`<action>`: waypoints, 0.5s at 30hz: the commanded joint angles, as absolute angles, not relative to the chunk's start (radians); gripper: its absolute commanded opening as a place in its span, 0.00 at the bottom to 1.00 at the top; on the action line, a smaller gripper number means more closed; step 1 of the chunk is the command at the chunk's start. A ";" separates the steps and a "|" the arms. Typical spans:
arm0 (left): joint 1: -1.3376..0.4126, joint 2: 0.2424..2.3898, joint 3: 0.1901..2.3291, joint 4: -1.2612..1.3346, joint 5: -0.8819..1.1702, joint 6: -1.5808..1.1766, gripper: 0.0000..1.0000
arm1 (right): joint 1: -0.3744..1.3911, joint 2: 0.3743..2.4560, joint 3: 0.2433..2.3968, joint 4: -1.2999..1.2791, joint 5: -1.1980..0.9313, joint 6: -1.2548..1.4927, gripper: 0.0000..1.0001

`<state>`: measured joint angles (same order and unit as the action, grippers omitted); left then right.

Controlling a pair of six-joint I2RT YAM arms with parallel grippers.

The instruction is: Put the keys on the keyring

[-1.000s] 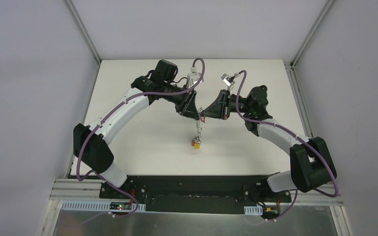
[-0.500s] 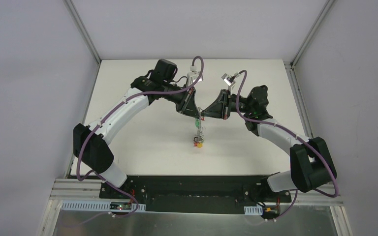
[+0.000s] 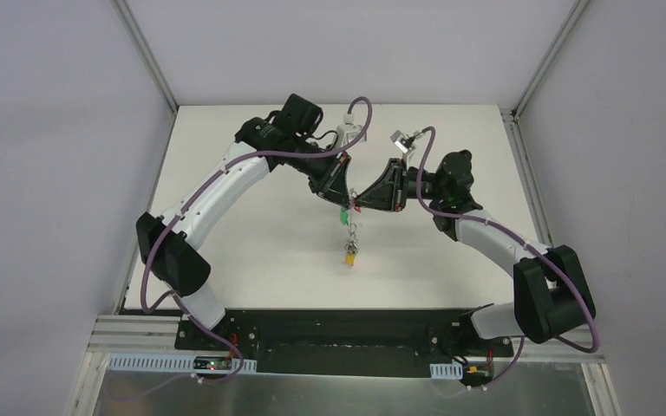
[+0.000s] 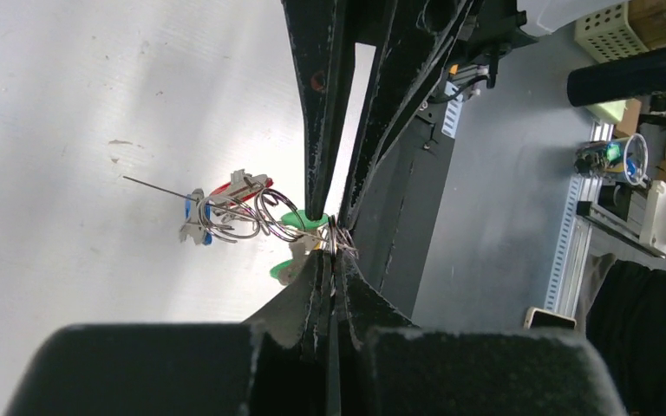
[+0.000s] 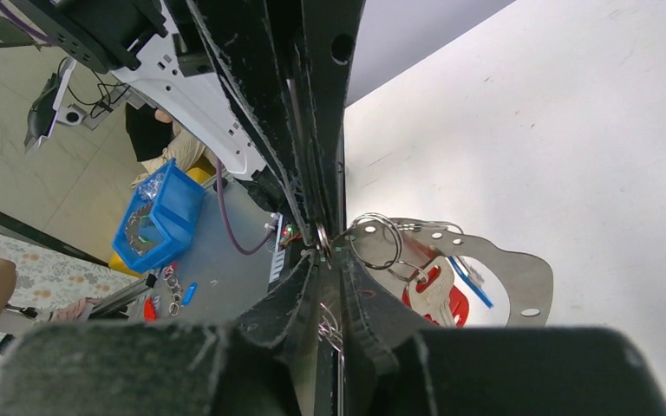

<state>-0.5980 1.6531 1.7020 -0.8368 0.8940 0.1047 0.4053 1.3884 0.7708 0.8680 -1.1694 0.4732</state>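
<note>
Since a second ago the left arm has swung its elbow inward, and the keys (image 3: 348, 250) hang in a straighter string under the meeting fingertips, over a scuffed matte white table (image 3: 243, 251) between pale grey walls (image 3: 52, 173). The left gripper (image 4: 330, 254) is clamped on the thin grey wire keyring (image 4: 256, 227). The right gripper (image 5: 333, 260) stands nearly closed beside it; I cannot tell whether it grips. A glossy oblong green tag (image 4: 300, 220) sits nearest the tips

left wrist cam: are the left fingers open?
No, the left fingers are pressed together at the tips with no gap, pinching the keyring wire.
</note>
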 commanded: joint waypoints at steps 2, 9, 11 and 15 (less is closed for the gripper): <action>-0.643 1.709 1.879 -1.120 0.824 0.194 0.00 | 0.401 1.344 0.786 0.861 -1.221 0.413 0.22; -0.655 1.752 1.940 -1.181 0.864 0.207 0.00 | 0.409 1.329 0.777 0.861 -1.251 0.406 0.39; -0.655 1.758 1.945 -1.186 0.875 0.213 0.00 | 0.412 1.330 0.776 0.854 -1.252 0.399 0.40; -0.659 1.767 1.949 -1.186 0.885 0.218 0.00 | 0.423 1.340 0.782 0.850 -1.255 0.399 0.40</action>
<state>-0.6487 1.7699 1.8999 -1.1526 0.8345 0.1970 0.4099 1.3685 0.7708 0.8295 -1.2205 0.4271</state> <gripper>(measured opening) 0.011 0.395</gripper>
